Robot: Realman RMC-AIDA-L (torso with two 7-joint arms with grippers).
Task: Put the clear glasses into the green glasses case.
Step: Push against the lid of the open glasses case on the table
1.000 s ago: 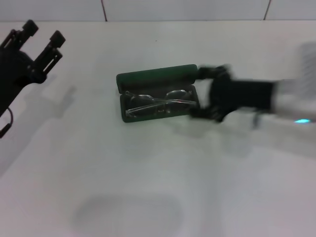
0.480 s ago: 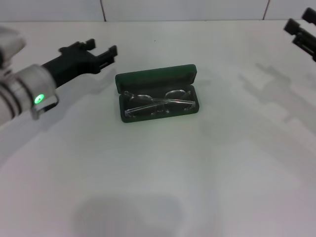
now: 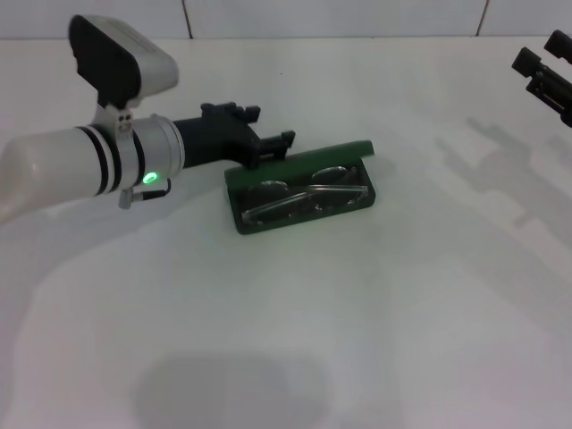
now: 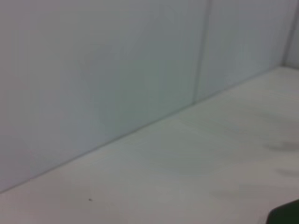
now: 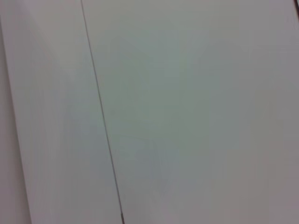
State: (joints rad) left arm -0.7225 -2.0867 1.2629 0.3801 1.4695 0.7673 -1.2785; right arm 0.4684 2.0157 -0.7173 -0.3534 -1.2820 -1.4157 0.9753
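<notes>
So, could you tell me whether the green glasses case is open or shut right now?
Open, partly: the green glasses case lid is raised, with the clear glasses visible inside and the left gripper behind it.

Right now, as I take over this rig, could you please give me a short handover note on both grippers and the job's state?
Left gripper: at the back left corner of the case, against its lid; it is open.
Right gripper: parked at the far right edge of the table, away from the work.
Glasses: lying folded inside the case.
Lid: tipped forward, partly lowered, not shut.
Done: glasses are in the case.
Left: probably finishing the lid's closing with the left gripper, then pulling that arm back.
</notes>
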